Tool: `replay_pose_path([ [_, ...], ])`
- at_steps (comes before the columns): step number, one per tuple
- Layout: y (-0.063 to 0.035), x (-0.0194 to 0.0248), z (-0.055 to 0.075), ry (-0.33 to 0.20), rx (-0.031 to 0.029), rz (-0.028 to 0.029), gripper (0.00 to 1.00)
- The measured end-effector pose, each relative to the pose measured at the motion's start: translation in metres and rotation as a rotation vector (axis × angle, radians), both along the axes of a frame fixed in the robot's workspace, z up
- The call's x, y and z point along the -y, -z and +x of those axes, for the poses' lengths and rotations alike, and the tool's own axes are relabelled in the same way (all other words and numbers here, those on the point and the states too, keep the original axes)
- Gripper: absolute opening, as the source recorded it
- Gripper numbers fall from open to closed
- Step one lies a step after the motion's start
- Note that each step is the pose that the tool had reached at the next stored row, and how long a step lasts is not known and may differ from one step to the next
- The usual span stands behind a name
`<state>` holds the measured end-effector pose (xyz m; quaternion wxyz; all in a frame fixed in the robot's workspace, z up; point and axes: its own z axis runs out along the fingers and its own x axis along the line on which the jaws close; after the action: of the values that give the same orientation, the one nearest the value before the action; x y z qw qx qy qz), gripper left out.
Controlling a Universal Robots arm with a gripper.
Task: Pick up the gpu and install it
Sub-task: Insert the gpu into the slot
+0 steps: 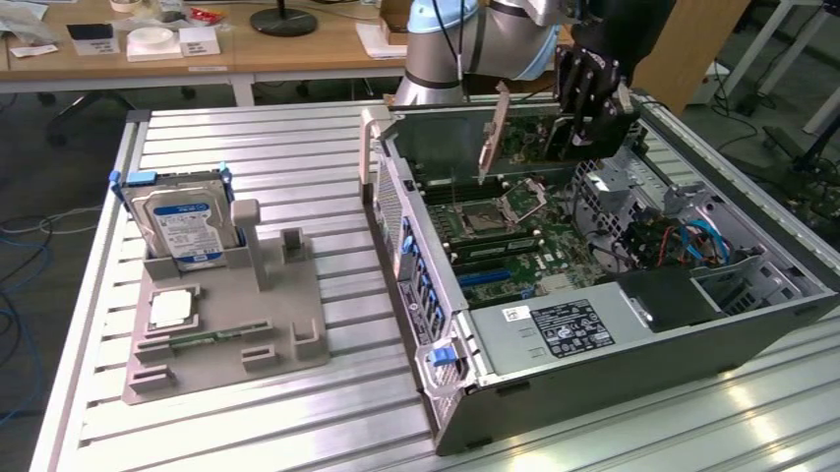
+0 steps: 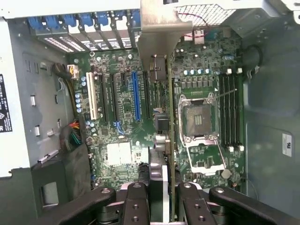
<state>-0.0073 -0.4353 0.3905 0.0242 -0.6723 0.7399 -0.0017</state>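
My gripper (image 1: 579, 147) is shut on the gpu (image 1: 499, 133), a thin card with a silver bracket at one end. It hangs on edge above the open computer case (image 1: 393, 206), over the far part of the motherboard (image 1: 525, 261). In the wrist view the gpu (image 2: 158, 33) runs edge-on from its bracket down into my gripper (image 2: 164, 192), with a black finger (image 2: 137, 201) on each side of it. Below it on the motherboard (image 2: 119, 154) lie the expansion slots, among them a long blue slot (image 2: 136, 93) just beside the card's line.
An open CPU socket (image 2: 199, 117) and memory slots (image 2: 230, 112) lie beside the card. A power supply (image 1: 565, 324) fills the near end of the case. On the exterior view's left, a grey holder (image 1: 263, 339) carries a hard drive (image 1: 184, 221), a processor (image 1: 171, 310) and a memory stick (image 1: 210, 337).
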Motion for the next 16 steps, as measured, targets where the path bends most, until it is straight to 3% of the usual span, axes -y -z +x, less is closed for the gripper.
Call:
replay_pose_path([
  [5,0.0069,0.0039,0.000,-0.005,-0.0019,0.0003,0.28],
  [8,0.0123,0.0040,0.000,-0.008,-0.0055,0.0003,0.28],
  [16,0.0177,0.0039,-0.002,-0.020,-0.0058,-0.0002,0.28],
])
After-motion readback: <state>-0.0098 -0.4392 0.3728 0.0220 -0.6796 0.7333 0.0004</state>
